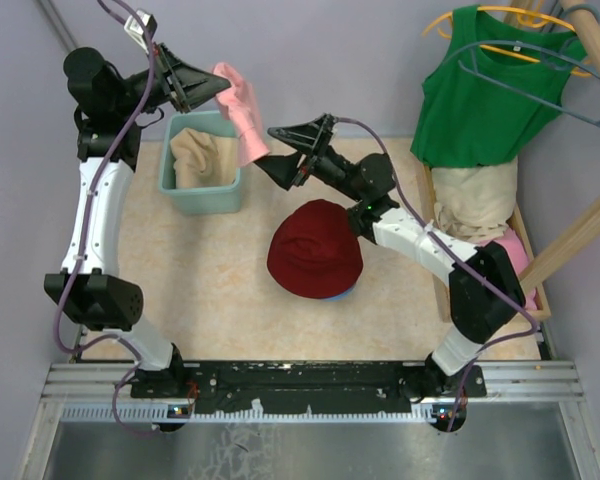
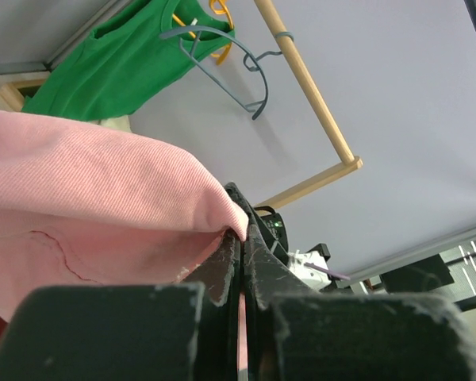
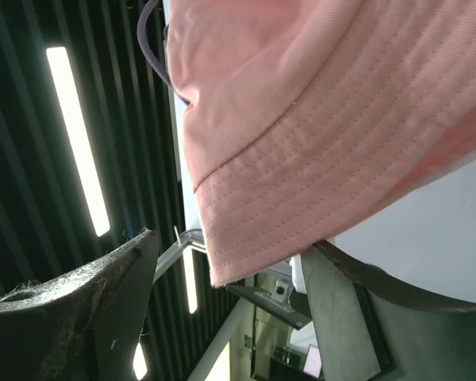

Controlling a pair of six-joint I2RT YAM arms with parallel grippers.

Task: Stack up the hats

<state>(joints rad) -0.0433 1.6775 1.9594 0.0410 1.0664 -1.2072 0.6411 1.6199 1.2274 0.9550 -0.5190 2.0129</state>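
Currently on view, read from the overhead camera with 12 o'clock at the far edge:

1. Pink hat (image 1: 242,112) (image 2: 87,182) (image 3: 317,103). Aloft at 11 o'clock, above the far right corner of the basket and clear of the tabletop (image 1: 200,290). It hangs limp, with its brim drooping toward 5 o'clock.
2. Left jaws. Clenched on a fold of the pink hat's upper edge. The left wrist view shows the fabric pinched between the two closed tips.
3. Right jaws. Spread wide and raised just below and beside the pink hat, pointing toward 10 o'clock. In the right wrist view the stitched brim hangs down between the two fingers (image 3: 103,302). Whether either finger touches the cloth cannot be told.
4. Dark red hat (image 1: 315,248). At the centre of the tabletop, crown up, lying flat.
5. Blue hat (image 1: 338,295). Under the dark red hat, only a thin sliver showing at the red hat's 5 o'clock edge.
6. Beige hat (image 1: 195,155). Crumpled inside the basket.
7. Basket (image 1: 202,197). Teal plastic, at 10 o'clock on the tabletop, well apart from the dark red hat.
8. Tank top (image 1: 485,95) (image 2: 119,63). Green, on a hanger at 2 o'clock, off the tabletop's right side.
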